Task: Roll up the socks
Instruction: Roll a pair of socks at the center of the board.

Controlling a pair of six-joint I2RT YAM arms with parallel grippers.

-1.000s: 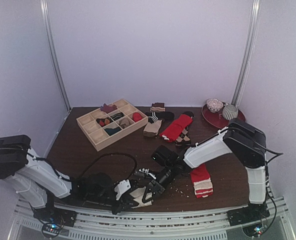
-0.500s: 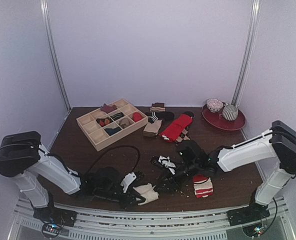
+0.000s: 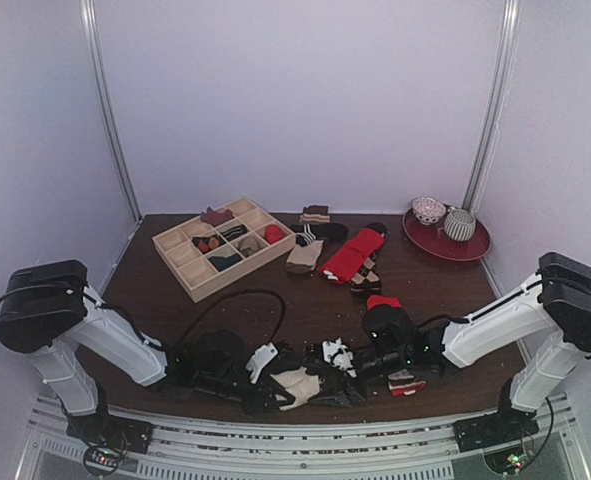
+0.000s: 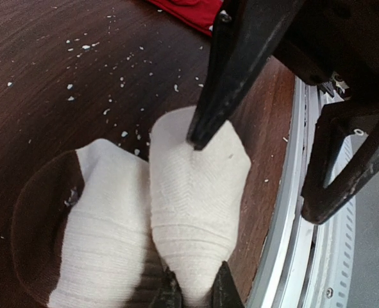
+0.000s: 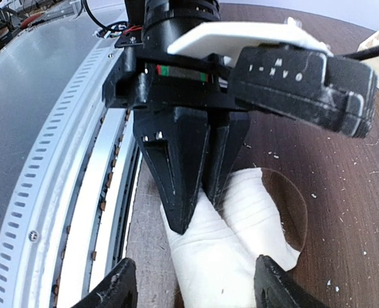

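On a dark table (image 3: 145,290), a wooden tray (image 3: 180,262) of small compartments sits at the back left. In front of it the left gripper (image 4: 192,292) lies low along the near edge, its fingers closed narrow on one end of the cream sock (image 4: 199,192). That sock rests folded on the wood just beside the metal rail (image 4: 285,192), with its brown part toward the left in the left wrist view. The right gripper (image 5: 192,289) reaches in from the other side. Its fingers stand wide apart and straddle the cream sock, and one black tip touches the top of the fabric. At the back centre lies a pile of socks (image 3: 350,255). The red sock (image 3: 407,382) lies on the table under the outstretched right arm, right of the cream one, with its white-striped end showing at the near side. A red plate (image 3: 472,247) carrying two bowls stands in the far right corner.
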